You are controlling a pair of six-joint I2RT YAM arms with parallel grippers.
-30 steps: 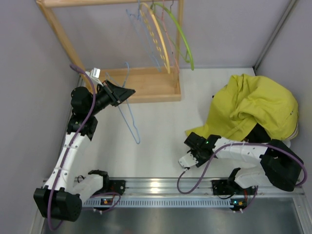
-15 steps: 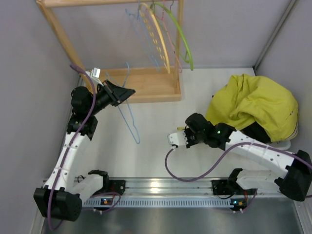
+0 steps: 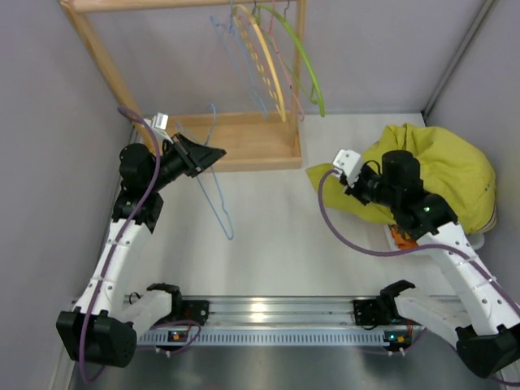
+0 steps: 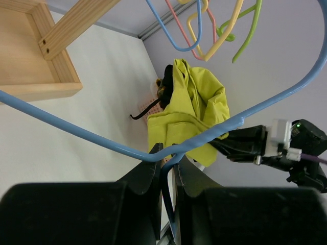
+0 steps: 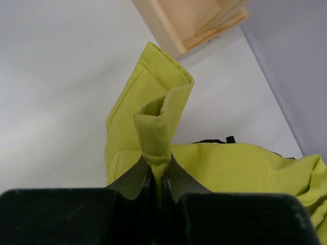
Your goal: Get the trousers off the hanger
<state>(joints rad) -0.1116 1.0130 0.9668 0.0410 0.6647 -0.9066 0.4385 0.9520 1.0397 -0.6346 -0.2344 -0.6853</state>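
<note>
Just now, nearest me: the right gripper (image 5: 157,166) has swung up from the near part of the table (image 3: 268,227) to the left edge of the trousers (image 3: 439,175). Its jaws stood partly apart a second ago. They are now pinched together on a narrow fold of the yellow cloth, which stands up between them in the wrist view.
- One corner of the cloth now pokes out to the left of the heap, which suggests the pinch has begun to drag it.
- The trousers lie bunched at the far right of the table, well apart from the hanger (image 4: 204,137). Something black (image 4: 164,84) shows at the back of the heap.

Further off, to the left: the left gripper (image 4: 166,163) has not moved. It is clamped on the blue wire at the neck, and the frame hangs bare above the table.

At the back: a wooden rack (image 3: 244,142) carries a yellow hanger (image 3: 264,65), a green hanger (image 3: 305,65) and others.

My reading: no cloth is on the wire, so the removal looks done. This new pinch seems to be for shifting or straightening the heap. The fold held is thin and could slip free under a hard pull.
</note>
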